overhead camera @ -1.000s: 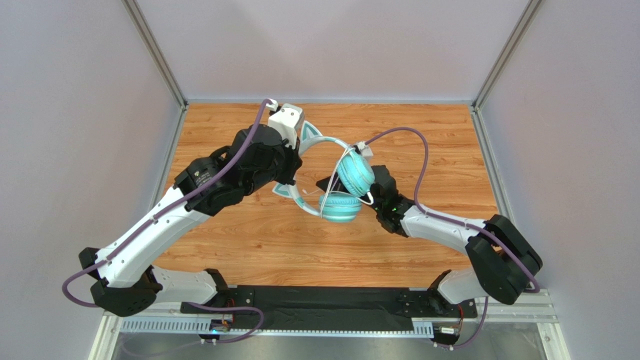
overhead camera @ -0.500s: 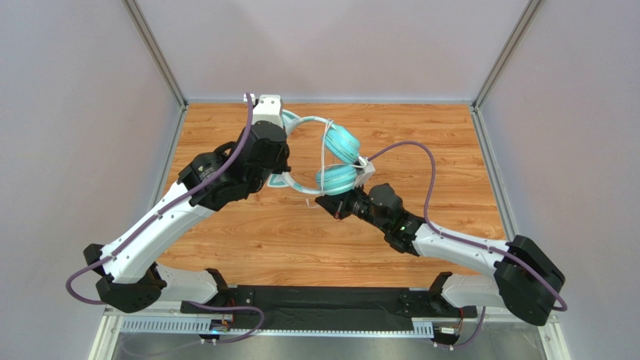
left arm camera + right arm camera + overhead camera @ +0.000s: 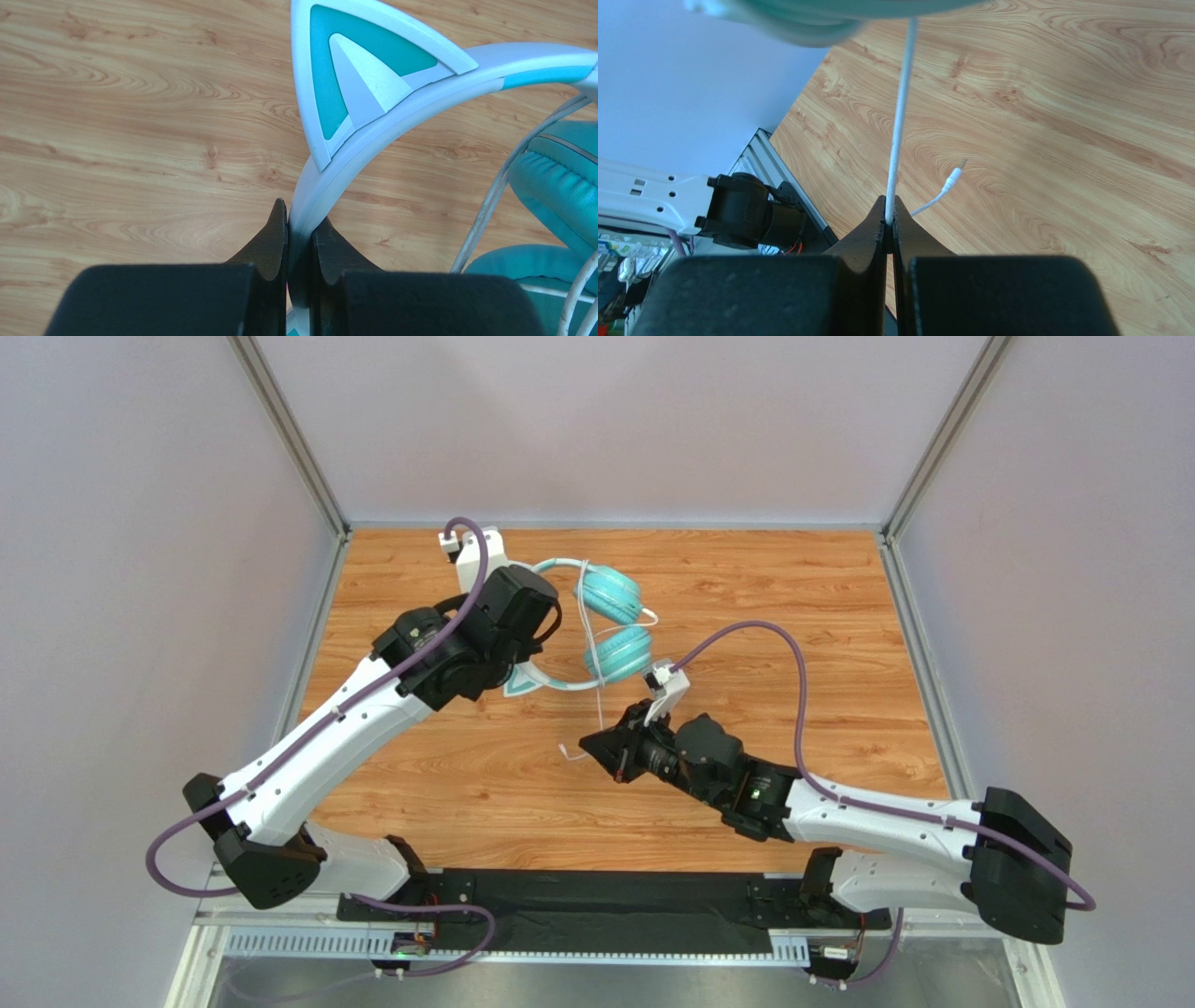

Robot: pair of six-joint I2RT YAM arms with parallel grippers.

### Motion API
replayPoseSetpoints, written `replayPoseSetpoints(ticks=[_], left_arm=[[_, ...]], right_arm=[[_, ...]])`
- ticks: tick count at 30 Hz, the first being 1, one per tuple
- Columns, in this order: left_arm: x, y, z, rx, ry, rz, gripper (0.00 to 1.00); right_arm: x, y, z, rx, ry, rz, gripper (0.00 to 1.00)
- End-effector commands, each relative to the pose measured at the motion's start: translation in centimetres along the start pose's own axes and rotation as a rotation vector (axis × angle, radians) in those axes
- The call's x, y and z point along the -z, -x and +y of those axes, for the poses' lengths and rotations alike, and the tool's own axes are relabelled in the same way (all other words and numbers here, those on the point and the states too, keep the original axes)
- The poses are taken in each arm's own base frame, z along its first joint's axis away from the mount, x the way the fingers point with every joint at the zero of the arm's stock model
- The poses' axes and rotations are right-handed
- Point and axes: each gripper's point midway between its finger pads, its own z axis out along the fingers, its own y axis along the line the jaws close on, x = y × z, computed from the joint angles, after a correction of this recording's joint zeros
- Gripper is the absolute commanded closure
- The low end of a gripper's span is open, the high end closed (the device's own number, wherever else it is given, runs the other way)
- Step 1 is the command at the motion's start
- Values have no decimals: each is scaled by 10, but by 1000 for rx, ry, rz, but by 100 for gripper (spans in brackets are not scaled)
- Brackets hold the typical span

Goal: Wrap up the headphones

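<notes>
While left jaws clamp headphones (image 3: 613,594) by headband (image 3: 354,159) | right jaws pinch cable (image 3: 901,105), seemingly taut

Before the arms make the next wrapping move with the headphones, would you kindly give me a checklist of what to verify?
1. Left gripper shut on the headband: ok.
2. Right gripper pinching the white cable: ok.
3. Cable running straight from the ear cups down to the right gripper: ok.
4. Plug hanging free past the right gripper: ok.
5. Plug lifted off the table: ok.
6. Number of cable turns already on the headphones: cannot tell.
</notes>
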Motion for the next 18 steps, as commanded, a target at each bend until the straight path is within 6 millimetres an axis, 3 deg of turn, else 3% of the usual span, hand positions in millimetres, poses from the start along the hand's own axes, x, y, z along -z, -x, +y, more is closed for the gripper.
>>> replayPoseSetpoints(ticks=[1, 7, 9, 10, 12, 13, 15, 16, 18], left_arm=[[0, 37, -8, 304, -22, -145, 100], [-13, 34, 7, 249, 78, -191, 100], [-19, 29, 16, 183, 125, -205, 100], [-21, 28, 19, 154, 142, -213, 100], [-28, 17, 26, 86, 172, -202, 100], [-33, 8, 29, 58, 185, -192, 100], [-36, 2, 31, 26, 183, -188, 100], [-40, -6, 33, 2, 186, -174, 100], [-42, -8, 30, -16, 156, -178, 100]], right_arm=[[1, 0, 11, 31, 7, 2, 100], [2, 7, 39, 36, 73, 4, 100], [7, 4, 37, 108, 55, 53, 100], [8, 21, 44, 127, 44, 29, 100], [16, 20, 33, 227, -17, 91, 100], [18, 33, 41, 247, -11, 78, 100], [25, 35, 40, 332, -19, 125, 100], [27, 45, 51, 350, 5, 125, 100], [31, 44, 50, 385, 5, 158, 100]])
